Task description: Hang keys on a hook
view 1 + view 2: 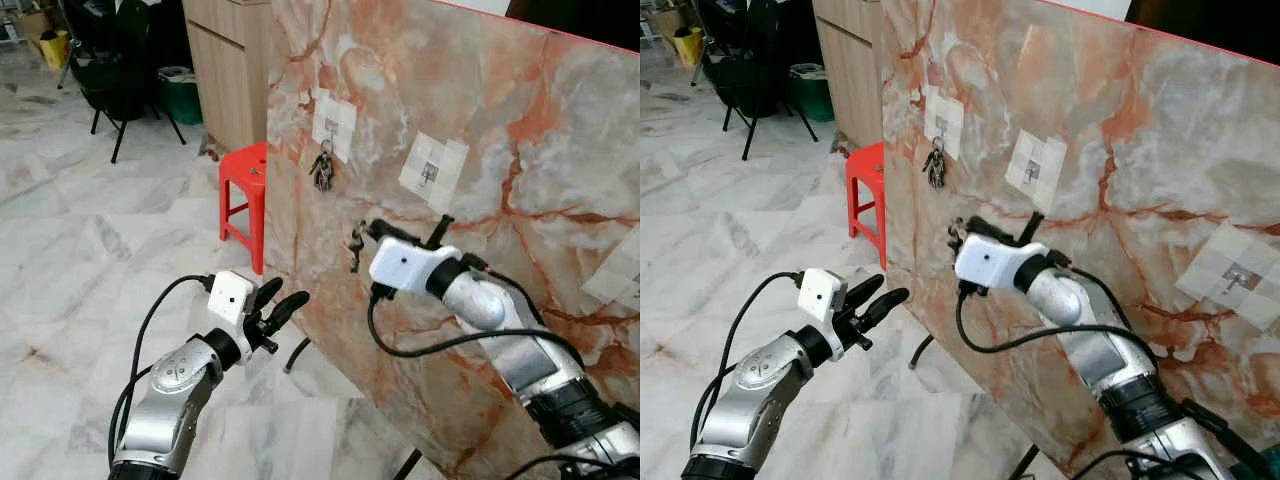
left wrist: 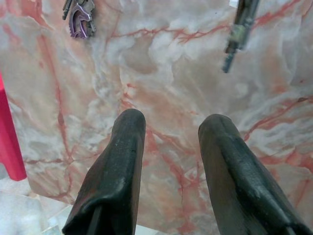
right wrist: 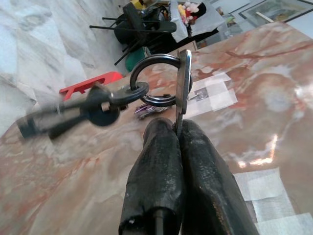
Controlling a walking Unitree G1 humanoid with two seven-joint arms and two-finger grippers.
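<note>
Head views: a marble panel stands upright on the floor, carrying taped hooks. One key bunch already hangs on the far hook; the middle hook is bare, and a third hook sits nearer the robot. Right claw is raised close to the panel, below and between the far and middle hooks, with the keys dangling from its tip. Left claw is held low beside the panel's edge, fingers apart, holding nothing. A red stool stands behind the panel's far edge. Left wrist view: both fingers spread wide, pointing at the marble; the hung bunch and the dangling keys show beyond them. Right wrist view: fingers pressed together, pinching a flat metal piece of the key set; the ring stands above the fingertips and the dark keys hang off it sideways, slightly blurred.
</note>
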